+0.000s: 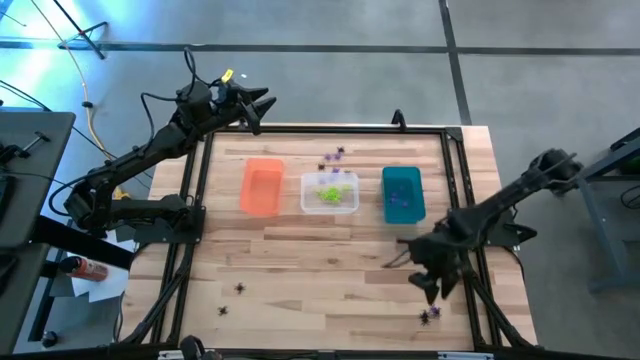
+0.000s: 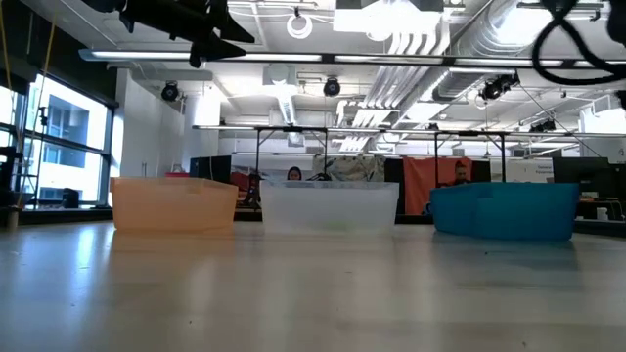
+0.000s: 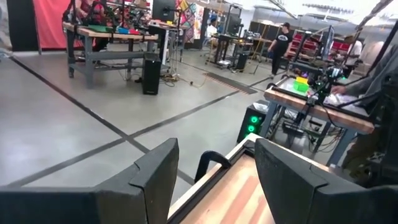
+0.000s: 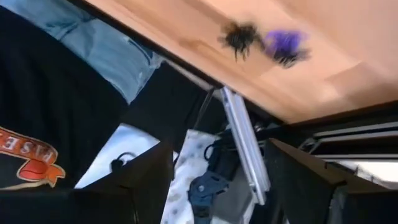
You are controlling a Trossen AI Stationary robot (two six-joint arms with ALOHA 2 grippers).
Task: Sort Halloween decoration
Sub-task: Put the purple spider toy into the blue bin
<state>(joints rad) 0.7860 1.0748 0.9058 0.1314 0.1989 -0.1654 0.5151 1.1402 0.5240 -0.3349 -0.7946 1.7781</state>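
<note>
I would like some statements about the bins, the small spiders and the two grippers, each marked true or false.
1. The orange rectangular plastic bin looks empty. True.
2. The clear plastic bin holds lime green pieces. True.
3. The right gripper holds a purple spider. False: it is open and empty, near the black and purple spiders at the table's edge.
4. The left gripper hangs over the teal bin. False: it is at the table's far left corner, open.

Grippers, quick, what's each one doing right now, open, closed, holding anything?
Left gripper: open, holding nothing, raised beyond the table's far left corner.
Right gripper: open, empty, near the black and purple spiders.
</note>
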